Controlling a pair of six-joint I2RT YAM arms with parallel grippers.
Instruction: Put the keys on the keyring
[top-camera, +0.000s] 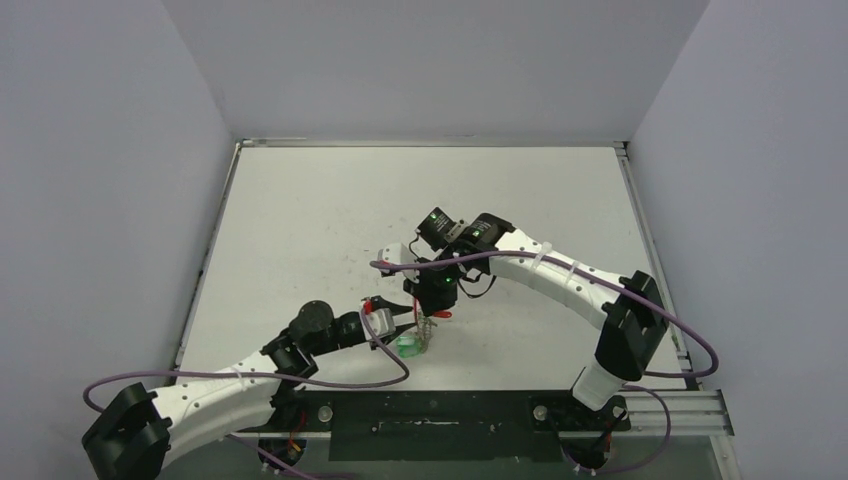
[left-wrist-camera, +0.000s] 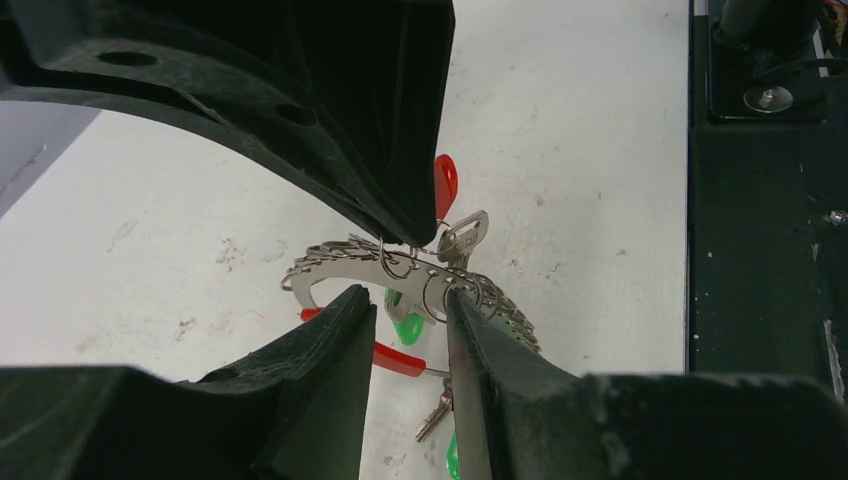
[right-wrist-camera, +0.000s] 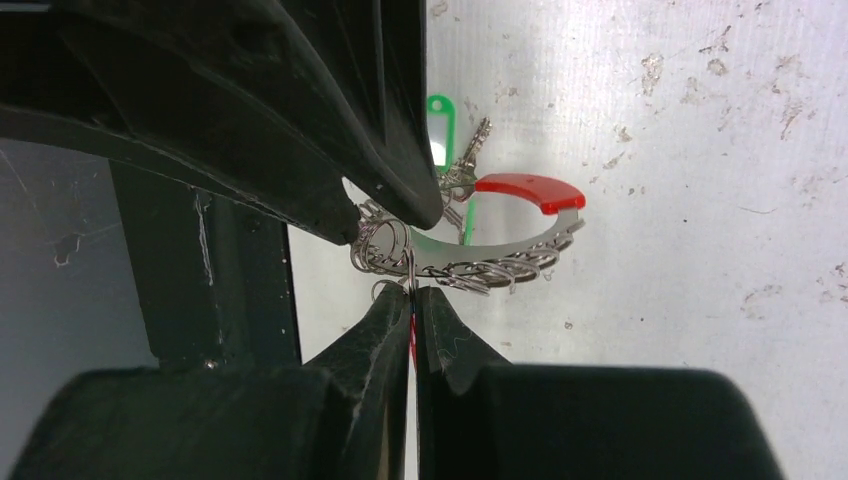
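Observation:
The keyring (left-wrist-camera: 350, 268), a silver band with small loops and a red arc (left-wrist-camera: 395, 358), is held up over the white table near the front edge (top-camera: 427, 330). My right gripper (right-wrist-camera: 412, 292) is shut on the red key tag (right-wrist-camera: 411, 335), seen edge-on, with the tag's small ring at the keyring's loops (right-wrist-camera: 480, 270). In the left wrist view the red tag (left-wrist-camera: 445, 185) and its key (left-wrist-camera: 462, 240) hang under the right fingers. My left gripper (left-wrist-camera: 405, 298) is open, its tips at the band. Green-tagged keys (left-wrist-camera: 405, 327) (right-wrist-camera: 437, 135) are at the ring.
A black base rail (top-camera: 430, 415) runs along the table's near edge, close in front of the keyring (left-wrist-camera: 760, 250). The two grippers crowd each other over the ring (top-camera: 437, 312). Grey walls enclose the table on three sides.

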